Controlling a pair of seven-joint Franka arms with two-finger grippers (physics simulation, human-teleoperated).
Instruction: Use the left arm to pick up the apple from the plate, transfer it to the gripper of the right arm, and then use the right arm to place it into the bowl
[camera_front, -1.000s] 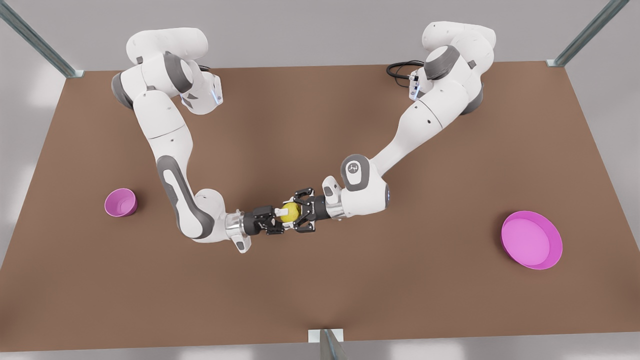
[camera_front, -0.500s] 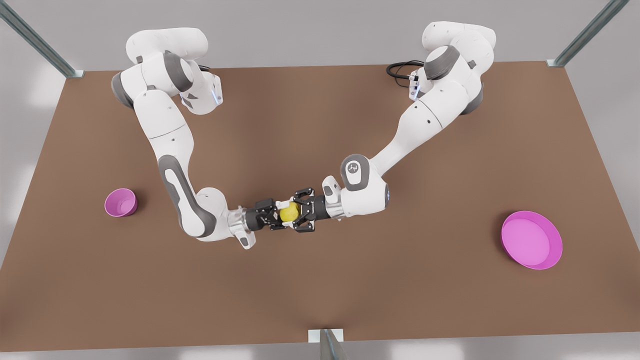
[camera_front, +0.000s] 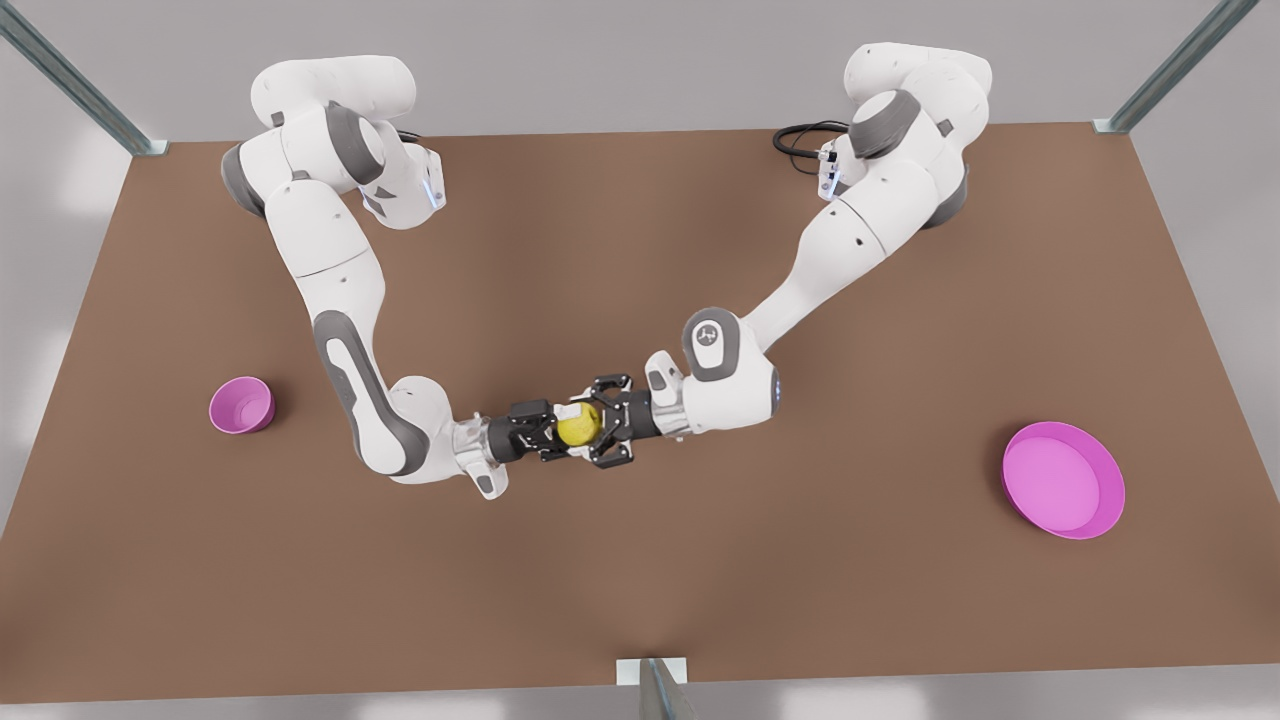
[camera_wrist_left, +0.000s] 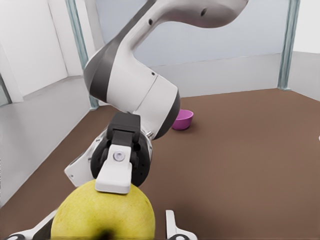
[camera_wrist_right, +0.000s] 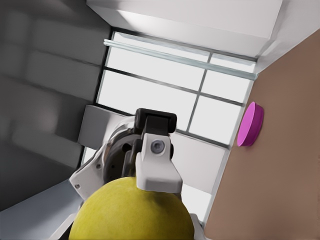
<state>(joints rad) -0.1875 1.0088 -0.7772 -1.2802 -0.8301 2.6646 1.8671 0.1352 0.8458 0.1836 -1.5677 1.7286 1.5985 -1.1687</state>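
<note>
Closing in slightly since a second ago, the right claw (camera_front: 572, 436) meets the left claw (camera_front: 590, 428) above mid-counter (camera_front: 640, 580); only the right one clamps the small round yellow-green apple (camera_front: 578, 426), between bowl (camera_front: 241, 405) and plate (camera_front: 1063, 480).

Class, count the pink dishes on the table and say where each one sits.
2. The bowl sits near the front view's left edge of the table; the plate sits near its right edge. Both are empty; nothing appears to hide another.
</note>
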